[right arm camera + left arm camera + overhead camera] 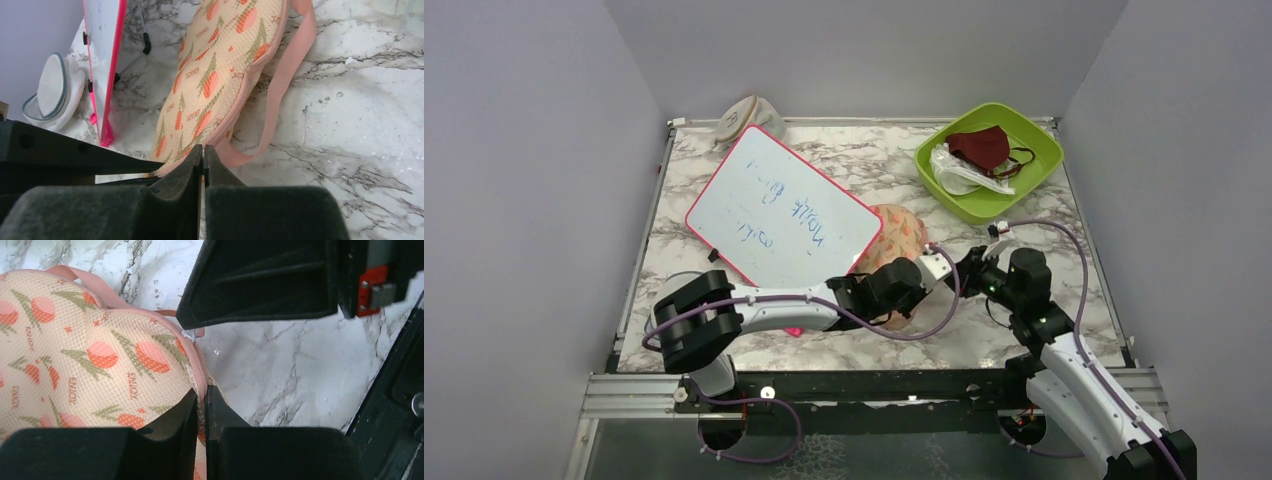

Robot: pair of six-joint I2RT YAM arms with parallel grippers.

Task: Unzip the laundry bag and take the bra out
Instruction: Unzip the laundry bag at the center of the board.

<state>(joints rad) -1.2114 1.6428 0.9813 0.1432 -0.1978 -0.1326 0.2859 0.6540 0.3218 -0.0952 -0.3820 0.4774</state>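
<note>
Pinching the pink zip edging at lower centre of its wrist view, the left pincer [201,396] anchors the laundry bag [899,235], which lies mid-frame from above on the marble bench [874,165]. The right pincer [202,150], pressed together at the bag's rim, should draw along the zip, never upward, so the seam stays taut. Beyond stands a whiteboard [784,208]; no bra shows.

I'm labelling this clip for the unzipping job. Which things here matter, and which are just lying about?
Job: laundry bag; bra not visible.
Lying about: whiteboard, green tray, maroon mask, wrapper, beige pouch.
</note>
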